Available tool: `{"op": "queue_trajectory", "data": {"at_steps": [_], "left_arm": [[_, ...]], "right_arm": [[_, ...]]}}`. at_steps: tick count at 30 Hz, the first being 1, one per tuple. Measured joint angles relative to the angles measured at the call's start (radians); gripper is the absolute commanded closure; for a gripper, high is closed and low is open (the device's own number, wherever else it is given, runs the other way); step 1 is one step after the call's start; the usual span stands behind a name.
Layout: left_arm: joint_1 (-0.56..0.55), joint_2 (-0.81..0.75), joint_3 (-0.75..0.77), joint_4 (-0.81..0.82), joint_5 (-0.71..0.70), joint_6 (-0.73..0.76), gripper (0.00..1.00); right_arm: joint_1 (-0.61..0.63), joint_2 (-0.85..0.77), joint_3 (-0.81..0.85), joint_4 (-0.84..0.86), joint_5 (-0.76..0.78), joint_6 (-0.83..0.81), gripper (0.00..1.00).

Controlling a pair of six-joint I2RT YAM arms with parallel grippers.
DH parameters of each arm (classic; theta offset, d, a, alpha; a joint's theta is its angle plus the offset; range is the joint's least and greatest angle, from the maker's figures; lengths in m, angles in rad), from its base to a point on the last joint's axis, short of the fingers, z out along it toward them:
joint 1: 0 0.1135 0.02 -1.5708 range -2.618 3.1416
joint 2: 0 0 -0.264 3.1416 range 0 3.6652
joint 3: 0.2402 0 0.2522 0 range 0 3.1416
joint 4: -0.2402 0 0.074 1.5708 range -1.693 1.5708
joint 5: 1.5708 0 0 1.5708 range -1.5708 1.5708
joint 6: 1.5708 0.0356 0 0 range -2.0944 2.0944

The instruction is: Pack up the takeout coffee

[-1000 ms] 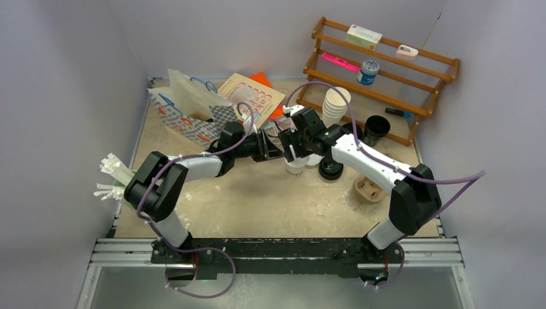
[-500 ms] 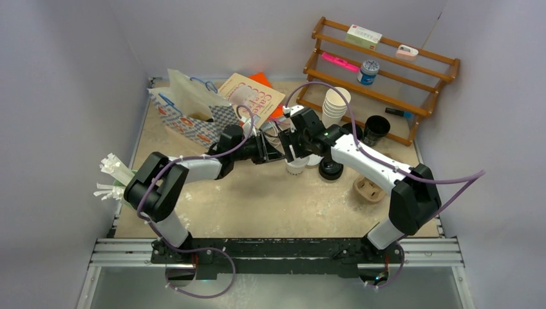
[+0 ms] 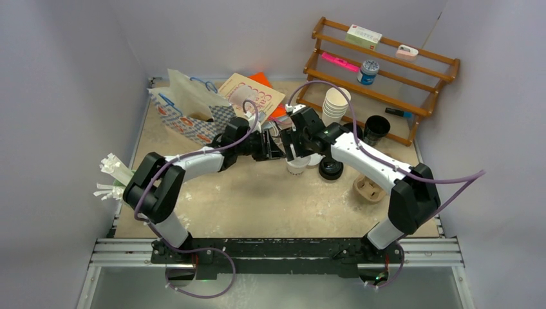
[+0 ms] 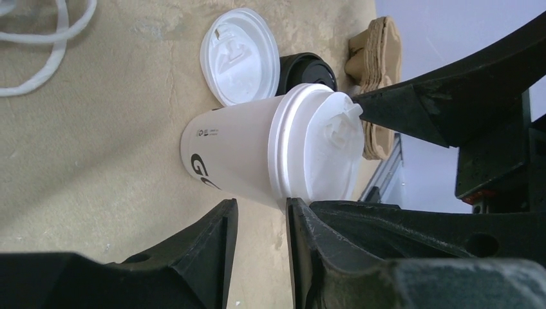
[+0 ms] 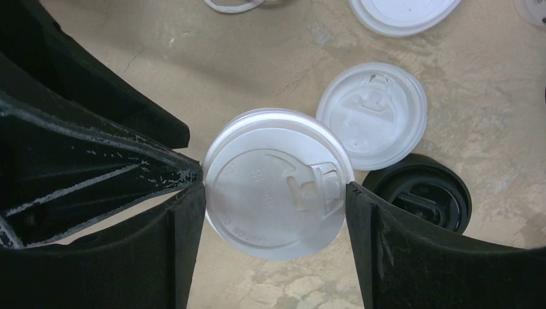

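White-lidded cup (image 5: 277,183) stands upright on the tabletop (image 3: 257,199), mid-width, toward the far half. Lid is seated on it; black lettering shows on the cup wall.

Right gripper (image 5: 275,190) is over it from above. Jaws sit on opposite sides of the lid rim with both pads touching it, so it is gripping the cup at the lid.

Left gripper (image 4: 259,212) comes in high from the left with its tips just short of the cup's lid. Jaws are parted a little with nothing between them, and they are not touching the cup.

A loose white lid (image 5: 373,116) lies flat just beside the cup on its right and slightly farther away. A black lid (image 5: 422,199) lies flat next to that, right of the cup. A second loose white lid (image 5: 402,9) lies farther off, cut by the frame edge.

Black cup (image 3: 375,129) has no lid and stands upright, far right, near the wooden rack (image 3: 386,77). A stack of white cups (image 3: 335,106) is just left of it. Brown cup carrier (image 3: 368,188) is right of the lids and nearer.

Patterned paper bag (image 3: 190,112) is far left, with a booklet (image 3: 251,95) beside it at the far edge.
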Motion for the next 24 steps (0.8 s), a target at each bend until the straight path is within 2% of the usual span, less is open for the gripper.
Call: {"op": "queue_trajectory", "data": {"at_steps": [7,11,12,24], "left_arm": [[-0.016,-0.034,0.073,-0.177,-0.083,0.094,0.58],[-0.016,-0.069,0.078,-0.219,-0.109,0.117,0.57],[-0.016,-0.072,0.078,-0.222,-0.11,0.119,0.57],[-0.016,-0.078,0.054,-0.185,-0.08,0.095,0.57]], "right_arm": [[-0.001,0.04,0.08,-0.137,0.051,0.121,0.2],[-0.001,0.08,0.132,-0.191,0.07,0.209,0.02],[-0.001,0.085,0.133,-0.196,0.07,0.228,0.01],[-0.001,0.05,0.129,-0.217,0.068,0.303,0.01]]}}
